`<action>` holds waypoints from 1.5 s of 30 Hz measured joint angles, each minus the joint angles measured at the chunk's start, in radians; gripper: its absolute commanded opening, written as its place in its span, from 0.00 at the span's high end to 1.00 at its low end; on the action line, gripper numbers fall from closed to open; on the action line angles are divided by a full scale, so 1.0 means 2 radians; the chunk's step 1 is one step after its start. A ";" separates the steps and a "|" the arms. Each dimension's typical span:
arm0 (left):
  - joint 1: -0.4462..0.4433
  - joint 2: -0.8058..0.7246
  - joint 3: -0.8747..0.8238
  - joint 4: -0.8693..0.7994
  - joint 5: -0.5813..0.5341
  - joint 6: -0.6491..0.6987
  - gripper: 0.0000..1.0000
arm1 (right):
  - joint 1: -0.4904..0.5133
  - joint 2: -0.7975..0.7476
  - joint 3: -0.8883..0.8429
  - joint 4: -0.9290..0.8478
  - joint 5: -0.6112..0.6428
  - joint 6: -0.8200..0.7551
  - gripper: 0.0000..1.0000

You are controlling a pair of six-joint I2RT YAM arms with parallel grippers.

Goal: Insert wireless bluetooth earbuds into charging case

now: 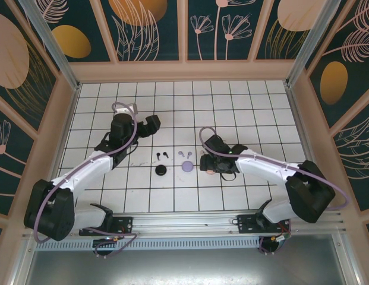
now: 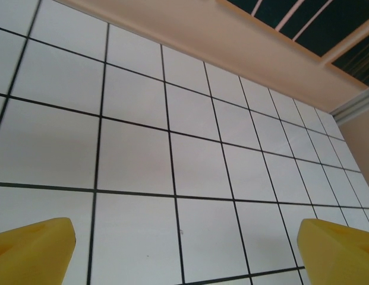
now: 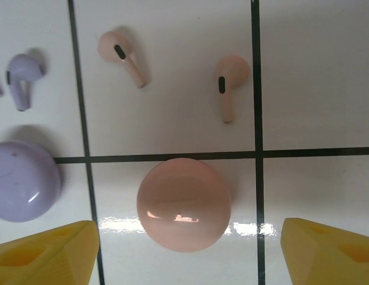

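My right gripper (image 3: pixel 187 252) stands wide, yellow fingertips (image 3: pixel 47 252) on either side of the pink case (image 3: pixel 184 205), neither touching it, nothing held. Both pink earbuds (image 3: pixel 122 54) lie loose on the white tiles (image 3: pixel 172 119) just beyond the pink case, apart from it and from each other, stems angled back toward it. Lilac case (image 3: pixel 21 181) sits near the pink case on the left-arm side, with two lilac earbuds (image 3: pixel 22 77) beyond that. Black case (image 1: pixel 161 170) and black earbuds (image 1: pixel 161 154) lie farther from the pink case the same way. My left gripper (image 2: pixel 185 252) is wide too, empty, over bare tiles well apart from the pink case.
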 measured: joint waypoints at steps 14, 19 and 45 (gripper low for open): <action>-0.021 0.019 0.018 -0.003 -0.009 0.004 0.03 | 0.007 0.063 0.017 0.000 0.006 -0.019 0.30; -0.021 0.020 0.018 -0.003 -0.009 0.006 0.03 | 0.008 0.076 0.018 0.005 0.006 -0.030 0.31; -0.021 0.024 0.034 -0.019 -0.026 0.016 0.01 | 0.008 0.104 0.036 0.013 0.008 -0.056 0.53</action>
